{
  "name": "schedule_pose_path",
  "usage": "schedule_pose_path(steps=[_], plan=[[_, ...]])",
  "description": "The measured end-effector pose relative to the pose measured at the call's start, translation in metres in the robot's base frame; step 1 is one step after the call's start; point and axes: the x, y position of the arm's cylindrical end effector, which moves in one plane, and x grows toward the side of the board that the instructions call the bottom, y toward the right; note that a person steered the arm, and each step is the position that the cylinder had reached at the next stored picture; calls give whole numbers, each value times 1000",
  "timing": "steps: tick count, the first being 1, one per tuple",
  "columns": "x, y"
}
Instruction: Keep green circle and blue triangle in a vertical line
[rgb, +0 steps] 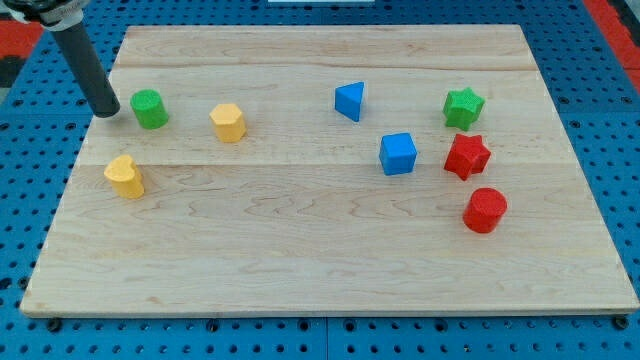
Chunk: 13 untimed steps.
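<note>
Camera view: my tip (106, 113), a plain rod with no hand, sits just left of the green circle (150, 108); the blue triangle (350, 101) lies well right on the wooden board (300, 250).

I get a bright, evenly lit picture with no dim corners. The light seems to fall from overhead and spread wide, since the shadows are short and soft: the green circle (150, 108) and the blue triangle (350, 101) each throw only a faint dark rim at their base. My tip (106, 112) leaves a small smudge of shadow on the wooden board (320, 250) just left of the green circle. The pale wood shows no hard glare. Focus holds sharp from near edge to far edge, and block outlines are crisp. The board's sides look straight, with no bending I can make out.
</note>
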Motion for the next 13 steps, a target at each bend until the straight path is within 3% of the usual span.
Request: schedule_pose_path(steps=[1,2,3,4,5,6,7,9,13], plan=[[34,-14],[32,25],[-11,35],[-25,111],[-65,160],[-69,195],[-86,158],[-90,255],[-92,269]])
